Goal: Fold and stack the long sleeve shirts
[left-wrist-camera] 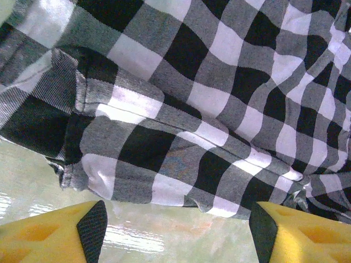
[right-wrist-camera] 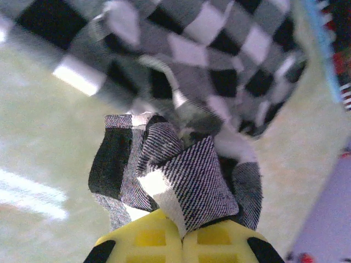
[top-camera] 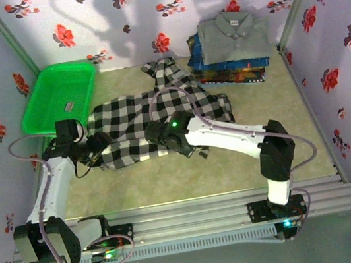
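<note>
Bulging upward, the checked shirt [right-wrist-camera: 184, 181] sits clamped between right fingers [right-wrist-camera: 140, 241].

one overhead, two close on shirt [top-camera: 126, 116]

checked shirt [right-wrist-camera: 219, 71] blurred, stack [top-camera: 233, 72] — mostly covered

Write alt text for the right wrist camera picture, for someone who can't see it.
The right gripper, its yellow fingers shut, pinches a bunched fold of the black-and-white checked cloth shirt. The rest of the shirt spreads out blurred beyond it, over a pale green tabletop.
</note>
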`<state>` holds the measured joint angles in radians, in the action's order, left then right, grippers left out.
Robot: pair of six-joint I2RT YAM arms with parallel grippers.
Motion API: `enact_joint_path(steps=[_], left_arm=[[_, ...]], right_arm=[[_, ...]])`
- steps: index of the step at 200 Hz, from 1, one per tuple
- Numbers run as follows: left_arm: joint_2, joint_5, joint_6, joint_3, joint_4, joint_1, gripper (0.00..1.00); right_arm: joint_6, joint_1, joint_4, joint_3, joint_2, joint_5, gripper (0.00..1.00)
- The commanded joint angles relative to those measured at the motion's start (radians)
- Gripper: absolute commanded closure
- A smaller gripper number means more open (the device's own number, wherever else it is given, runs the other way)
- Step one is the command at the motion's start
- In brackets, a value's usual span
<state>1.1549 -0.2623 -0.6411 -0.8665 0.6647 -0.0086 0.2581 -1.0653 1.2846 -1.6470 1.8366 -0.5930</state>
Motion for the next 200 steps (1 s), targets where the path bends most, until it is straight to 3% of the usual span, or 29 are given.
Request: enact_joint_path(steps=[1, 35, 71, 104, 111, 127, 140, 151, 175, 200], left_arm=[[-0.030, 0.005, -0.030, 0.037, -0.029, -0.014, 0.28], [-0.035, 0.012, -0.037, 0.052, -0.037, -0.033, 0.28], [-0.027, 0.021, -0.042, 0.054, -0.054, -0.052, 0.27], [-0.002, 0.024, -0.048, 0.041, -0.071, -0.079, 0.27], [0.006, 0.027, -0.049, 0.041, -0.073, -0.087, 0.27], [0.019, 0.035, -0.057, 0.041, -0.087, -0.109, 0.27], [0.034, 0.040, -0.067, 0.041, -0.101, -0.133, 0.27], [0.046, 0.051, -0.072, 0.039, -0.104, -0.158, 0.26], [0.072, 0.060, -0.085, 0.034, -0.115, -0.204, 0.23], [0.107, 0.060, -0.091, 0.032, -0.127, -0.240, 0.22]], right_arm=[[-0.160, 0.039, 0.002, -0.051, 0.040, -0.217, 1.00], [-0.344, 0.084, -0.258, -0.037, 0.046, -0.225, 1.00], [-0.629, 0.141, -0.669, 0.031, 0.073, -0.133, 1.00], [-0.795, 0.206, -0.922, -0.067, 0.212, -0.074, 1.00], [-0.796, 0.216, -0.947, -0.114, 0.249, -0.062, 0.95], [-0.733, 0.235, -0.965, -0.229, 0.310, -0.038, 0.88], [-0.625, 0.251, -0.932, -0.297, 0.317, 0.038, 0.59], [-0.546, 0.256, -0.892, -0.322, 0.297, 0.076, 0.44], [-0.333, 0.272, -0.754, -0.266, 0.169, 0.138, 0.30], [-0.112, 0.297, -0.653, -0.037, -0.040, 0.275, 0.28]])
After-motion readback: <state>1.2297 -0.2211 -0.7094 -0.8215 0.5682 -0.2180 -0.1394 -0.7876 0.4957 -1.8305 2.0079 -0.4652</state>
